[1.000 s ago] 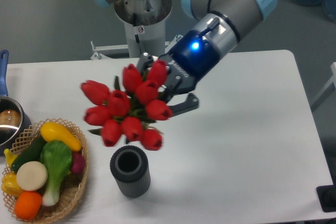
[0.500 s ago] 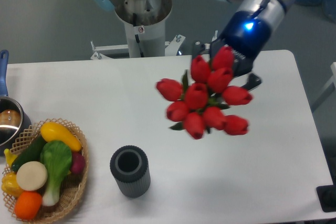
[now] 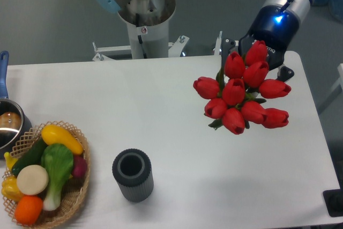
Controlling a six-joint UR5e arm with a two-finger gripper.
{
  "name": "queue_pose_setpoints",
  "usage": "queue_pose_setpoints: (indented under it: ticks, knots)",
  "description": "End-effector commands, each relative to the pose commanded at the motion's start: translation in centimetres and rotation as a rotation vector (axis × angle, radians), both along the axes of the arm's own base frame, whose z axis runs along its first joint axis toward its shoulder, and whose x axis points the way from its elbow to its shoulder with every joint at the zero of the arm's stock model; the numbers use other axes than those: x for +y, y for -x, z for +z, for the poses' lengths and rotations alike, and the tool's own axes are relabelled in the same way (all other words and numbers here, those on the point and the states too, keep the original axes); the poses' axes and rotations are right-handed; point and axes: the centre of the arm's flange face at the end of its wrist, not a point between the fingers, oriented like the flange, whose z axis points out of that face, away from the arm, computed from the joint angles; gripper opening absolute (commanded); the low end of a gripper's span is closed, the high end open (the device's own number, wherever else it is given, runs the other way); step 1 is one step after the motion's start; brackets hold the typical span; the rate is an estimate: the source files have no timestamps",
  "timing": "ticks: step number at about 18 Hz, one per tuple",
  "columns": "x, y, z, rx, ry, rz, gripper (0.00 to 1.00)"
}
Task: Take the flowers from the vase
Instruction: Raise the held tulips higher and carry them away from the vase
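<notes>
The flowers point(image 3: 242, 93), a bunch of glossy red tulip buds with green leaves, hang in the air over the right half of the table. My gripper point(image 3: 252, 63) sits behind and above them, shut on their stems, which the buds mostly hide. The vase point(image 3: 132, 175), a short dark grey ribbed cylinder, stands empty and upright near the table's front, far to the left of and below the bunch.
A wicker basket point(image 3: 75, 199) of toy vegetables and fruit sits at the front left. A steel pot point(image 3: 6, 127) with a blue handle is at the left edge. The arm's base column point(image 3: 143, 20) rises behind the table's back edge.
The gripper has carried the flowers further right and slightly up, away from the vase. The vase, basket and pot have stayed put.
</notes>
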Motion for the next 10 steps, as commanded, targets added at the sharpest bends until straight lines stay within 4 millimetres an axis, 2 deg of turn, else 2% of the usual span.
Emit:
queue_pose_setpoints:
  ticks: [4, 10]
  knots:
    - [-1.0, 0.0, -0.2, -0.005, 0.003, 0.017, 0.37]
    - [-1.3, -0.5, -0.5, 0.001, 0.001, 0.014, 0.37]
